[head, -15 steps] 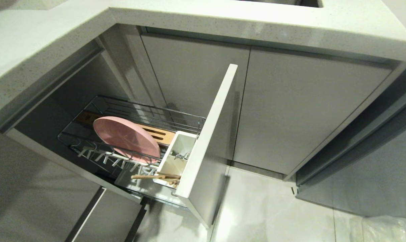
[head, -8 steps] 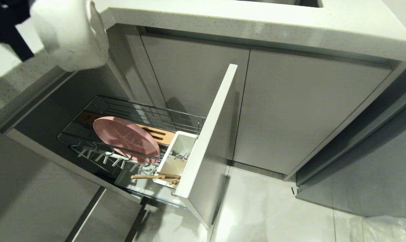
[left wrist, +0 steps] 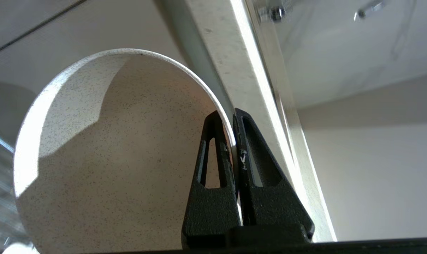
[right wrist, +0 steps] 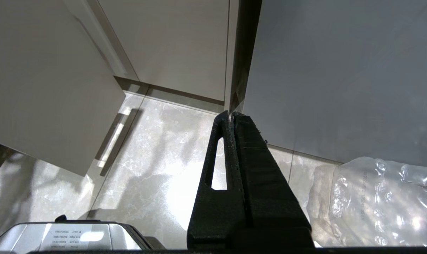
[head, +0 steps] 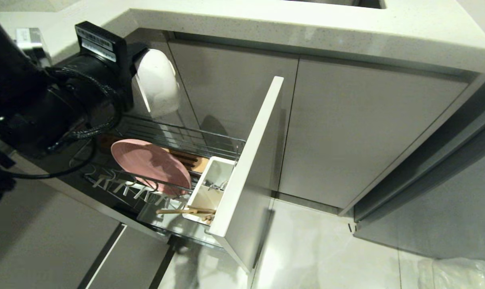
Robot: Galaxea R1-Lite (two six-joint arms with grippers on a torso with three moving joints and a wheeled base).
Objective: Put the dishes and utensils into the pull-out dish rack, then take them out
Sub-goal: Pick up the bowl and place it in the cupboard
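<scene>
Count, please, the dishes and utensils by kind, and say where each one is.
Plates: 1, pink plate, standing in the rack.
Bowls: 1, cream bowl, held by the left gripper.
Chopsticks: 1 pair, across the caddy.
Spoons: 1, in the caddy.
Total: 4

1. Plate [head: 150, 165]: plain pink.
2. Bowl [left wrist: 104, 158]: cream-white, finely dark-speckled.
3. Chopsticks [head: 184, 210]: pale wood.
4. Caddy [head: 204, 196]: white.
5. Rack [head: 178, 134]: chrome wire.
6. Surface [head: 306, 28]: pale, speckled.
7. Left hand [left wrist: 233, 123]: black.
</scene>
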